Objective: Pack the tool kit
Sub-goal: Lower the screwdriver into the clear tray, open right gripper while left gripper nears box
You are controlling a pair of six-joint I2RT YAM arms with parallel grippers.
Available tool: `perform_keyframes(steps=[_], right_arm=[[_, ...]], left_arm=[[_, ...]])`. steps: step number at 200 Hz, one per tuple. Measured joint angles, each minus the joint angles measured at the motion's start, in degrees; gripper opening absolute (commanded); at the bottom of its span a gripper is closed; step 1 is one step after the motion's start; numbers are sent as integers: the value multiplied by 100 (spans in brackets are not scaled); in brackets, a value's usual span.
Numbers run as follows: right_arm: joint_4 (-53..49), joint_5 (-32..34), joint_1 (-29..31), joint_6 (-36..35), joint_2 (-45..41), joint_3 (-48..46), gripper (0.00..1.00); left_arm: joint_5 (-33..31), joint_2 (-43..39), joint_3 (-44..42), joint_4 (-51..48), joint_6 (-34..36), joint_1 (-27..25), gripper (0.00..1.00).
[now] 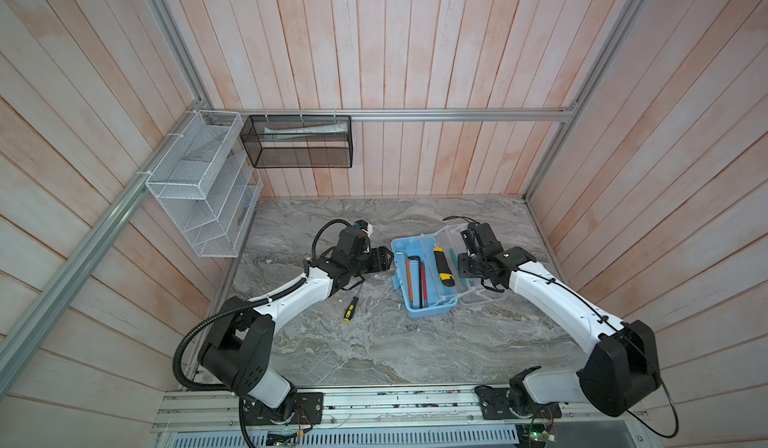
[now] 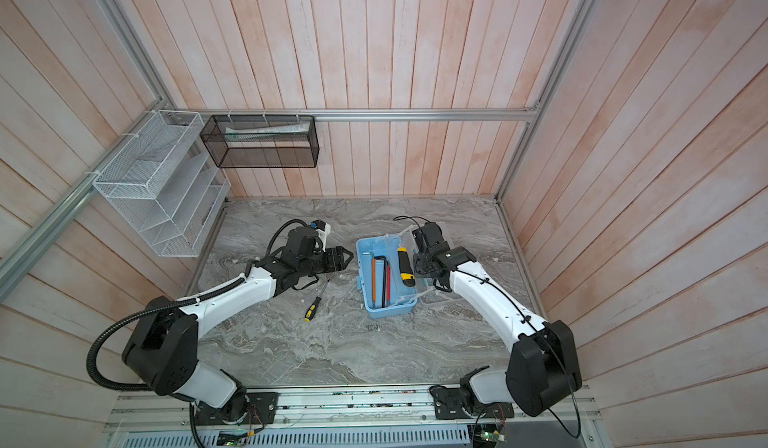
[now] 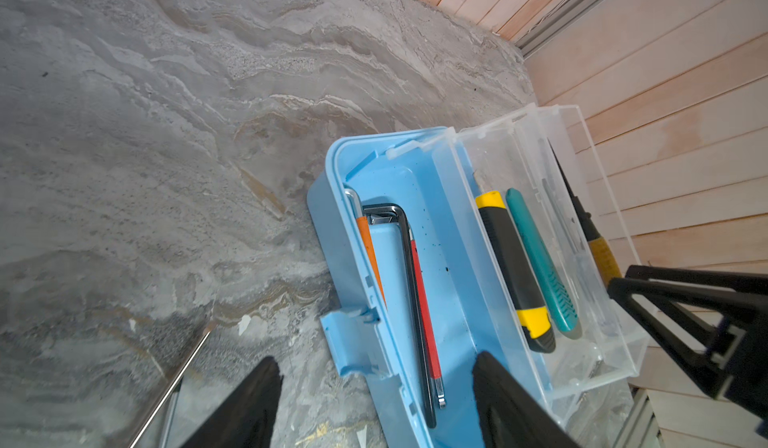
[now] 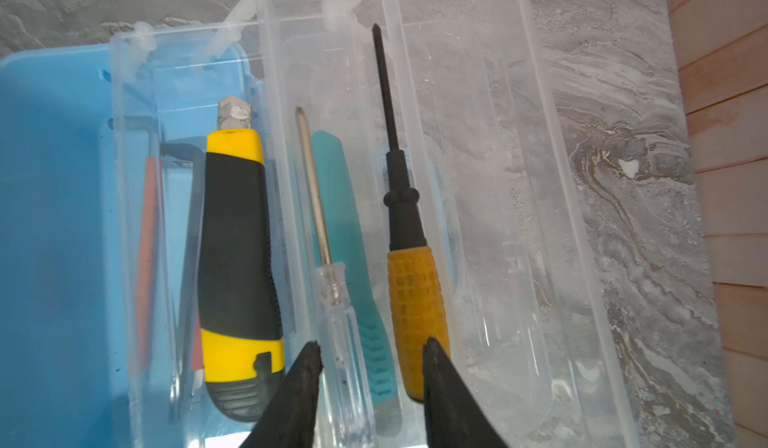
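the tool kit (image 1: 428, 311) sits open on the worktop (image 1: 374, 350), right of centre, with its long axis running away from me. my right claw (image 4: 372, 344) hangs over its clear tray (image 4: 270, 92), jaws apart and pinching nothing. one screwdriver (image 1: 351, 308) lies loose left of the kit, shaft slanting toward it, just by my left claw (image 1: 388, 261), which is spread and empty. i judge the left arm nearer.

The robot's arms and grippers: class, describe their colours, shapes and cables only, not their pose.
The left arm and right arm have white tapered shells between bulky black joint housings. The left carries a thick ribbed black hose; the right, a thin black cable. The left gripper and right gripper are black, with pointed wedge-shaped fingers.
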Motion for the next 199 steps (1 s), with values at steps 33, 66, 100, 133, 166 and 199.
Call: perform_keyframes(steps=[33,66,100,133,166,199], right_arm=[[-59,-358,9,22,-212,9,42],[-37,-673,11,155,-717,20,40],[50,-765,11,280,-1200,22,39],[210,-813,11,345,-1353,20,39],[361,-909,11,348,-1346,-50,39],[520,-1014,11,369,-1311,-175,39]], left_arm=[[-201,595,498,-74,79,-133,71],[-595,1093,1102,-339,234,-356,62],[-1102,1580,1731,-680,409,-562,56],[-1453,1980,2098,-1038,533,-603,52],[-1639,2186,2142,-1248,621,-603,45],[-1705,2341,2199,-1274,706,-608,38]])
